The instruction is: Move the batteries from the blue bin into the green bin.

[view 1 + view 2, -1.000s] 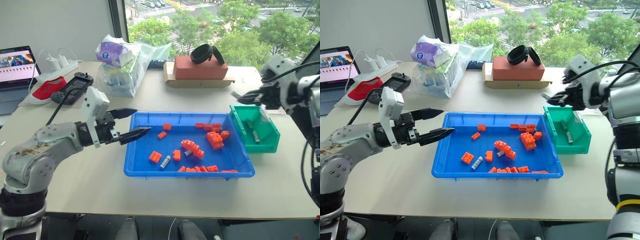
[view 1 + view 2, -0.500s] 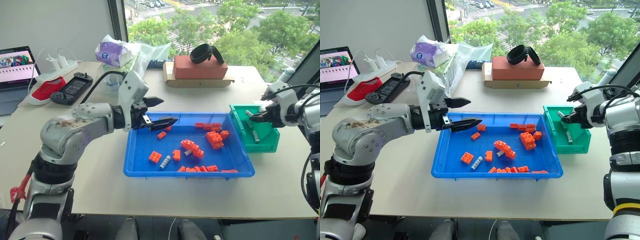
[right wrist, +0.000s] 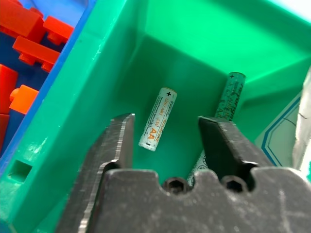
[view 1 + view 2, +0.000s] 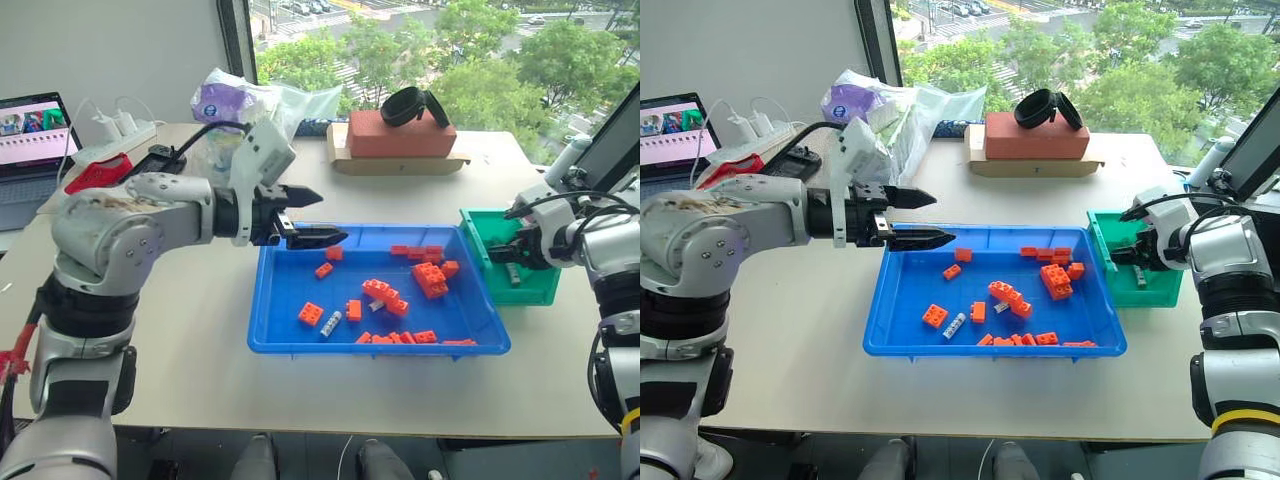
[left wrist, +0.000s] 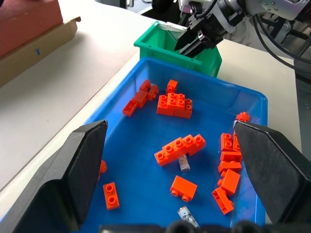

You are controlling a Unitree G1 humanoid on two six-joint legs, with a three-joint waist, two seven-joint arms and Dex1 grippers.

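Note:
The blue bin lies mid-table, scattered with orange toy bricks. Two silvery batteries lie among them, one near the front and one beside a long brick. My left gripper hovers open over the blue bin's far left corner, holding nothing. To the right stands the green bin. My right gripper is open and low in its mouth, empty. Below it, on the bin's floor, lie a white AA battery and a green one.
At the far side of the table are a plastic bag, a red-brown block with a black strap on cardboard, a laptop, a power strip and a game controller. Bare tabletop lies left of and in front of the blue bin.
My right gripper has come down into the green bin's mouth and opened. My left gripper has swung right, from beside the blue bin to above its far left corner, still open.

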